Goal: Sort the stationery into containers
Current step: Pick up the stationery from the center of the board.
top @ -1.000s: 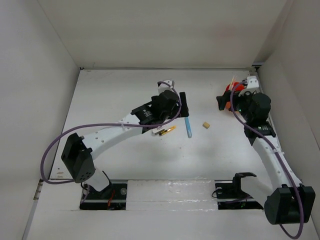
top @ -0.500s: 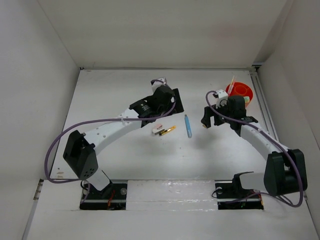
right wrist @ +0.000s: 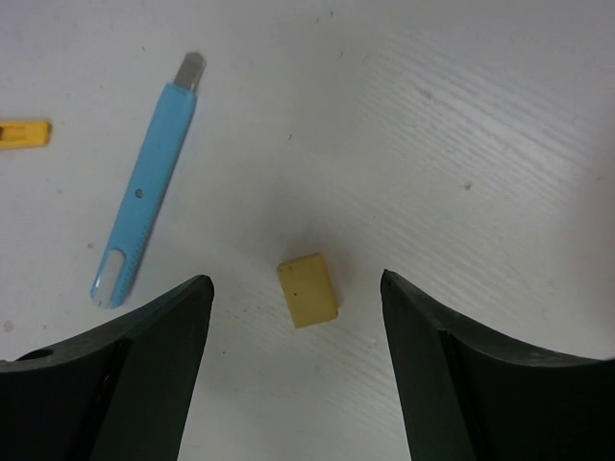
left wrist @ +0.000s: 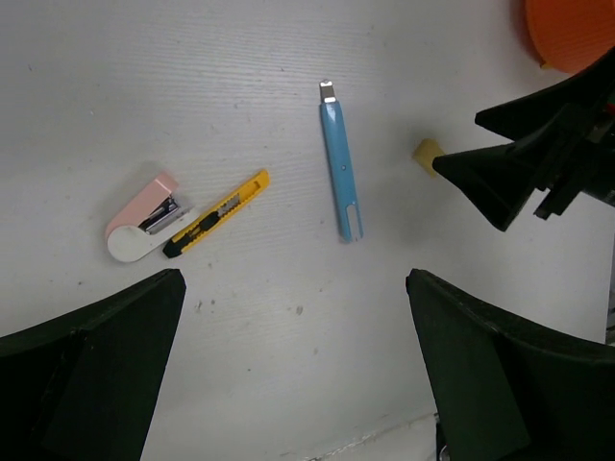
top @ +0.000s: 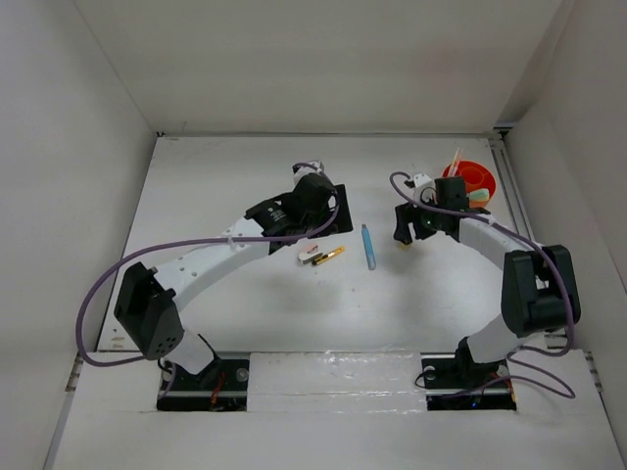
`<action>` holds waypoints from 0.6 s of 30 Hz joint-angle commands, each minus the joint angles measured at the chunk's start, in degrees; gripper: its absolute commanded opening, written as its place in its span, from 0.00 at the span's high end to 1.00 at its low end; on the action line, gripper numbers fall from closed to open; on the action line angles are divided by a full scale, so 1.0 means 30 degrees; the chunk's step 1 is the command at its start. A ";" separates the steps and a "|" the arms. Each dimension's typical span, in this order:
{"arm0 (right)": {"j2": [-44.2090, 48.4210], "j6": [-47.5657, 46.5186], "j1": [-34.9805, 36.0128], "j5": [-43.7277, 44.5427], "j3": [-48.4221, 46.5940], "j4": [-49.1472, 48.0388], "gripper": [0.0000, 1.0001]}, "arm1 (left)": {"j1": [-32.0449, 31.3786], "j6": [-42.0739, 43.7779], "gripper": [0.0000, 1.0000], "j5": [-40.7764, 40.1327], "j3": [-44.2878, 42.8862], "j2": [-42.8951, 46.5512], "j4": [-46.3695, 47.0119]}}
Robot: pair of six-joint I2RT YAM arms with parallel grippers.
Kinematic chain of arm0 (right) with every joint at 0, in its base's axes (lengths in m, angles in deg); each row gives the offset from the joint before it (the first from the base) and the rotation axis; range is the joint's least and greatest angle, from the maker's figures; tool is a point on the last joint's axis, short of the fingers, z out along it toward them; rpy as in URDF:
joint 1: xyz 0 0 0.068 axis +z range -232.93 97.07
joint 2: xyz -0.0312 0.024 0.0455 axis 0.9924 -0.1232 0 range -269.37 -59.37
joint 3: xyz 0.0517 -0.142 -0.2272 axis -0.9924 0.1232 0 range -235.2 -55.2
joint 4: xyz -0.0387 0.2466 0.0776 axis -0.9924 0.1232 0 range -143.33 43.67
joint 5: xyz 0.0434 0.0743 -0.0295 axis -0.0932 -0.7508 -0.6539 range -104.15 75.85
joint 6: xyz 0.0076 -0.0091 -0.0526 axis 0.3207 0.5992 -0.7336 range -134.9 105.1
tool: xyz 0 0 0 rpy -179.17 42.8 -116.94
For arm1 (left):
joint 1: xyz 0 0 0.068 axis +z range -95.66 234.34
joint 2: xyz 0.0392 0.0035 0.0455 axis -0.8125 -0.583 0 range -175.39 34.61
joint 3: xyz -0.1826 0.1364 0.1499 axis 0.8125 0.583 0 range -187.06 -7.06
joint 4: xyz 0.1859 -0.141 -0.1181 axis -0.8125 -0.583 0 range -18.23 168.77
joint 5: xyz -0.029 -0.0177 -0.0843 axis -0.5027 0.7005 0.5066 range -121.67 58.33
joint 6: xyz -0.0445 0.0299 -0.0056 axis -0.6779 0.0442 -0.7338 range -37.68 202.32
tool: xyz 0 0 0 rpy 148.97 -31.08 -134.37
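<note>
**Cube framed by the right fingers, not yet gripped**

The main risk is judged to lie in the closing. The cube (right wrist: 307, 290) is small and sits turned at an angle to the right fingers (right wrist: 461, 375), so it could be twisted or squeezed out sideways if they are shut off-centre. If they are lowered too far, the worktop (right wrist: 500, 115) would be struck. The blue pen (right wrist: 144, 206) lies near one of them and could be nudged. The two arms are also close together: the right fingers can be seen in the left wrist view just beside the cube, so a clash is possible if the left arm is moved toward it.

The right fingers are spread wide, with the cube between them on the worktop. Nothing is held, and no contact with the cube can be seen.

The left fingers (left wrist: 96, 375) are likewise wide apart and empty, above the blue pen, the yellow-black stick (left wrist: 216, 213) and the stapler (left wrist: 144, 216), which lie loose on the worktop.

The cup (top: 470, 181) stands at the far right, just beyond the right arm's wrist, with sticks protruding from it.
</note>
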 commanded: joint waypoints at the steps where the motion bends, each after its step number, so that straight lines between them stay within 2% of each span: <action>1: -0.0889 -0.0948 -0.0114 -0.0394 -0.0582 0.0905 0.24 | -0.0043 0.0559 0.00 0.0050 0.0106 0.1489 -0.1054; 3: -0.1126 -0.0948 -0.0114 -0.0130 -0.0580 0.0905 0.28 | -0.0043 0.0764 0.00 -0.0475 0.0106 0.2075 -0.1435; 8: -0.1536 -0.0948 0.0792 0.1303 -0.0580 0.1374 0.29 | -0.0043 0.0940 0.00 -0.1559 0.0106 0.3158 -0.2023; 11: -0.1917 -0.0948 0.0968 0.1774 -0.0580 0.1550 0.31 | -0.0043 0.0940 0.00 -0.1561 0.0281 0.3337 -0.2023; 13: -0.2354 -0.0948 0.0970 0.2009 -0.0580 0.1726 0.37 | -0.0043 0.0940 0.00 -0.1387 0.0457 0.3337 -0.2023; 18: -0.2737 -0.0948 0.1409 0.2243 -0.0786 0.1931 0.38 | -0.0043 0.1116 0.00 -0.1210 0.0692 0.3337 -0.1847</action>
